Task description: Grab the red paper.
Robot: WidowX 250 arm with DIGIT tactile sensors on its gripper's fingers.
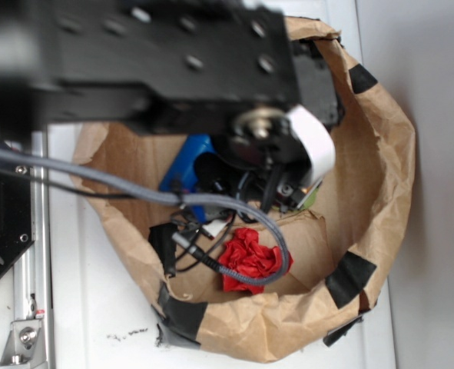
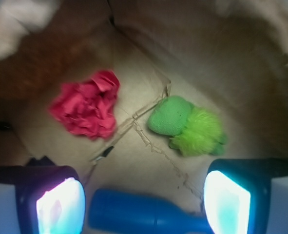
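Jaws: my black robot gripper [image 2: 144, 200] hangs released, its two pale pads at the bottom corners of the wrist view, wide apart and holding nothing.
Blue plastic bottle [image 2: 144, 214]: lying on its side right between the pads, nearest to me; I judge I must lift clear of it or steer past it so I don't close on it by mistake.
Crumpled bright red paper wad [image 2: 87, 109]: rests on the floor of the brown paper enclosure with black tape patches [image 1: 380, 184], ahead and left of the jaws, apart from everything else.
Approach: I'd shift forward and left until the wad sits midway between the pads, descend, then close gently, since creased paper should compress.
Fuzzy green soft toy [image 2: 187, 124]: ahead and right, well apart from the wad, so no obstacle.
Hidden: in the exterior view the arm and grey cable [image 1: 134, 188] cover the jaws and cross the wad; the bottle's ends are cut off.
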